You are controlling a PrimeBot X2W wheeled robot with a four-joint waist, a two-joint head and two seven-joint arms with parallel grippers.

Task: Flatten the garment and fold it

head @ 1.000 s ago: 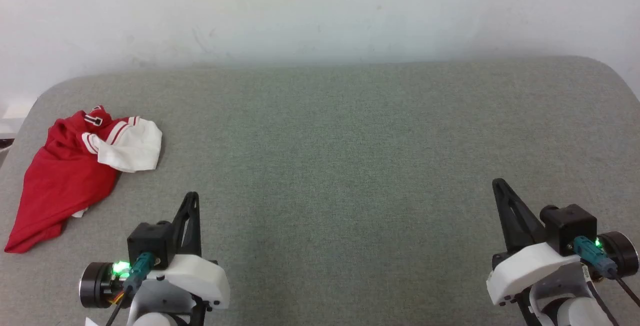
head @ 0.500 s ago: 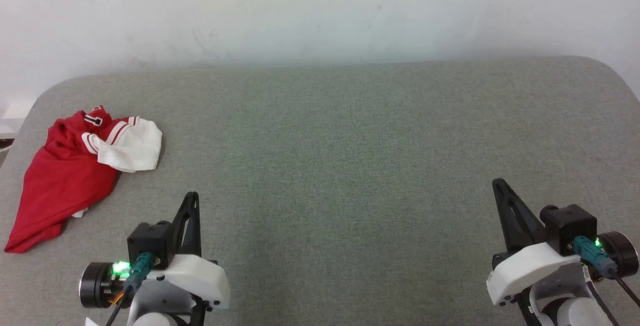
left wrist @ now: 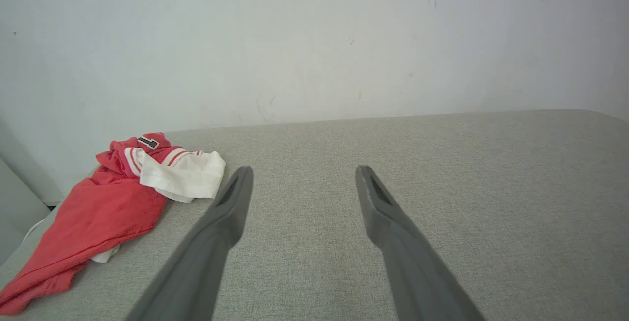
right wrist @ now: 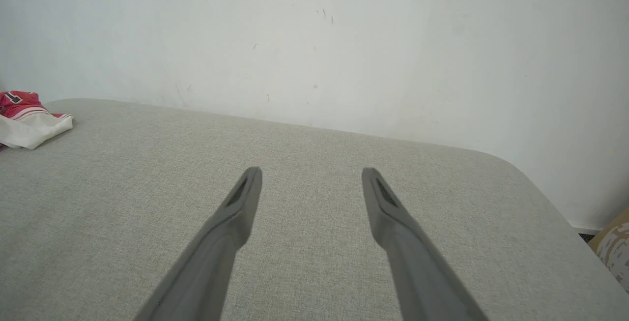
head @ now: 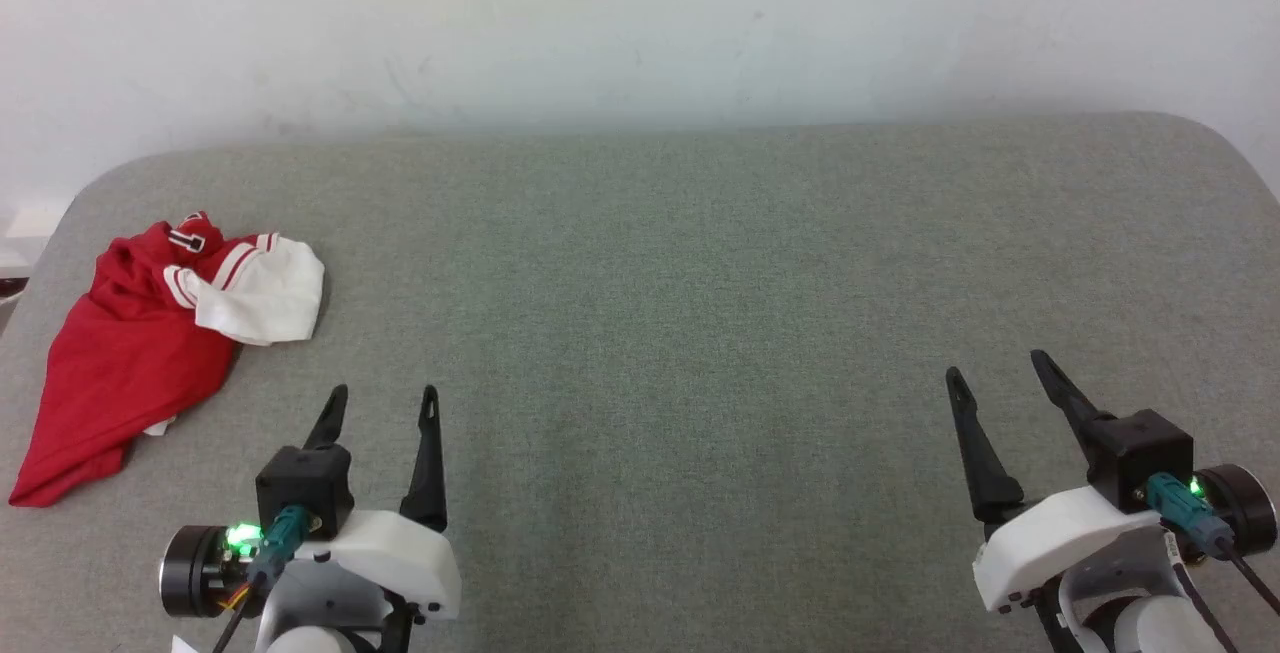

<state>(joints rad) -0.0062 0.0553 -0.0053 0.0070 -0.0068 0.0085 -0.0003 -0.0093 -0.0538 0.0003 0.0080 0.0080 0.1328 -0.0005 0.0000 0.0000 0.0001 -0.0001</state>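
A: Can you read the print on the garment (head: 120, 363)?
B: No, a black-and-white scrap (head: 187, 240) peeks from the folds, too small to read
A: And the right wrist view?
B: Its left edge cuts the garment off. A tan patterned object (right wrist: 612, 245) at the right edge is also cut off and I can't tell what it is

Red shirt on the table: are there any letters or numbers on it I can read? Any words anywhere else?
Crumpled red jersey T-shirt with white sleeves: no readable text; a black, white-edged mark peeks from a fold at its top, too little showing to read.
Brown, white-patched thing past the corner of the grey fabric table: cut off, unreadable.
Quotable texts: none.
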